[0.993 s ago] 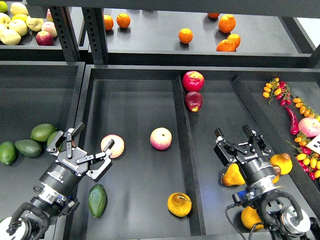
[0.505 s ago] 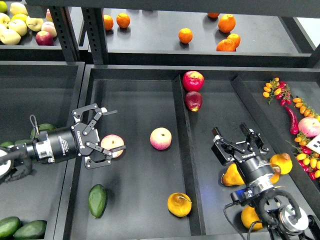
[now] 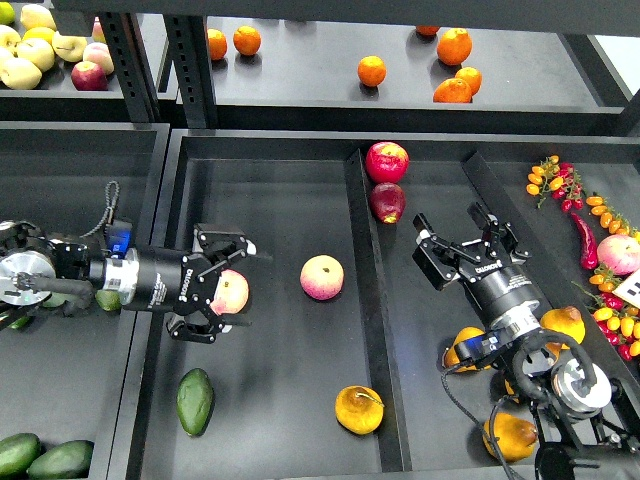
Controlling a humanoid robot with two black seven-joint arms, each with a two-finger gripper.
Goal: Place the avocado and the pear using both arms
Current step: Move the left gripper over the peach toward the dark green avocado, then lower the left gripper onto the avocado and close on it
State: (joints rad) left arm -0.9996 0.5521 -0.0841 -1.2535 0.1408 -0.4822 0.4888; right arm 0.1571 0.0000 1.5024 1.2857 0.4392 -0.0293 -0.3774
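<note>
The avocado [image 3: 195,400], dark green and oval, lies at the front left of the middle tray. The pear [image 3: 358,408], squat and orange-yellow with a brown stem, lies at the front of the same tray, by the divider. My left gripper [image 3: 243,285] reaches in from the left, above the avocado. Its open fingers [image 3: 232,244] straddle a pink-yellow apple [image 3: 230,293]. My right gripper [image 3: 455,228] is open and empty over the right compartment, far up and right of the pear.
A second pink-yellow apple [image 3: 321,277] lies mid-tray. Two red fruits [image 3: 386,160] sit by the divider [image 3: 365,300]. Yellow pears [image 3: 465,348] lie under my right arm. Spare avocados [image 3: 45,458] are at the bottom left, oranges [image 3: 371,71] on the upper shelf, chillies [image 3: 583,240] at the right.
My left arm has swung to come in level from the left, and its gripper has moved right, around the pink-yellow apple. My right gripper has risen away from the yellow pears.
</note>
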